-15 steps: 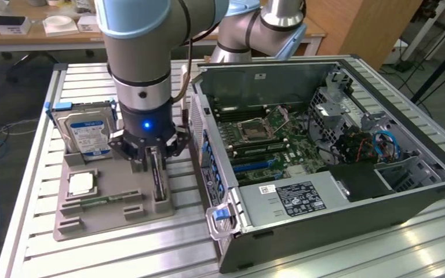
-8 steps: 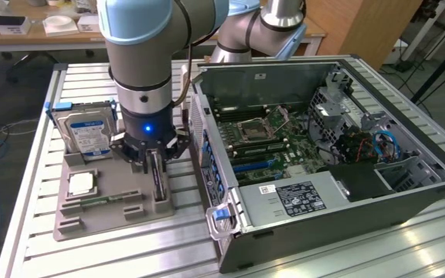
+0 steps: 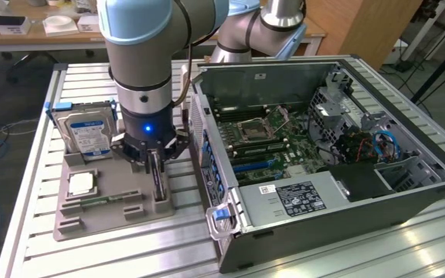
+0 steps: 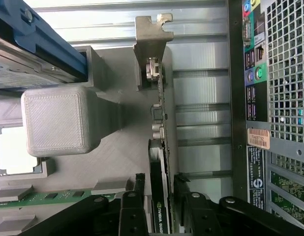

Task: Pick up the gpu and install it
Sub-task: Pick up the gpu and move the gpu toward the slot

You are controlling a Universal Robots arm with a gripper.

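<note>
The gpu [image 4: 160, 147] stands on its long edge in a slot of the grey printed tray [image 3: 106, 217], its silver bracket [image 4: 151, 39] at the end farther from my wrist. My tool [image 3: 156, 164] is down over the card with the jaws apart, one finger [image 4: 138, 194] on each side of it and close to its faces; I see no clamp on it. In the same tray, toward the exterior view's left, a hard drive [image 3: 90, 134] with a blue-and-white label stands upright in a blue frame. Nearer the camera a square processor chip [image 3: 81, 184] lies flat, with a slim green memory stick [image 3: 102, 200] lying just beside it. The tray sits on the slatted metal counter [image 3: 37, 174]. Just beside the tray, on the exterior view's right, lies the open computer case [image 3: 346, 231] with its motherboard [image 3: 273, 142] exposed.
</note>
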